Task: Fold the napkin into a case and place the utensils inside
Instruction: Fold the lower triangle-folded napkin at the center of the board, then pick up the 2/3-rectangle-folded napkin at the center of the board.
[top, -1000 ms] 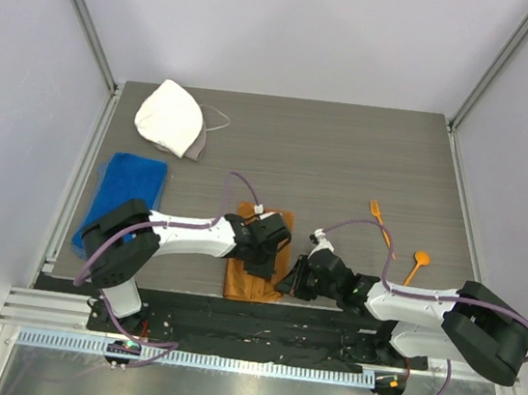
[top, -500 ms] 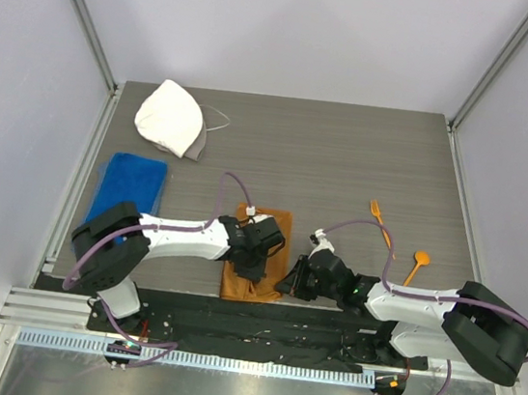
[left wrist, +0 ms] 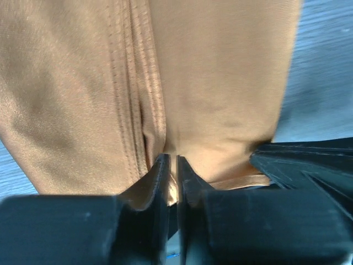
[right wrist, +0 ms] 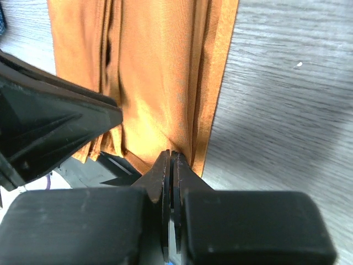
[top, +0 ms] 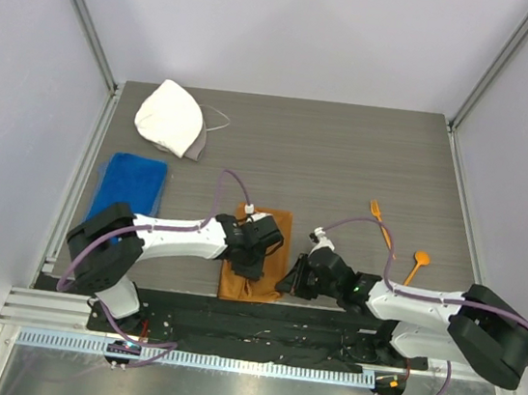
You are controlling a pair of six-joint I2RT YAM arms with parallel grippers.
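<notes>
Far off to the left of both sets of fingers, a flat blue terry towel (top: 127, 189) is laid out on the grey wood-grain table (top: 347, 160). A white rounded cloth cap (top: 170, 117) is parked beyond it, well apart from everything else.

The left gripper (left wrist: 171, 163) is slightly open. A raised fold of the rust-orange, thin, slightly shiny fabric napkin (left wrist: 220, 83) lies right at its fingertips, and stitched hems can be seen running away just left of the tips. From above, the napkin is seen folded into a longish layered strip, with its middle covered by the left gripper and its far end poking out past the fingers.

The right gripper (right wrist: 170, 157) is squeezed tight, and the napkin's near right hem is caught at its tips. The rest of the cloth is spread ahead and to the left of those tips, with grey tabletop off to their right.

Well to the right of the right fingers, a small thin orange plastic fork (top: 376, 210) and an orange plastic spoon with a round bowl (top: 419, 259) are left lying on the table. They are apart from each other and nowhere near touching the cloth.
</notes>
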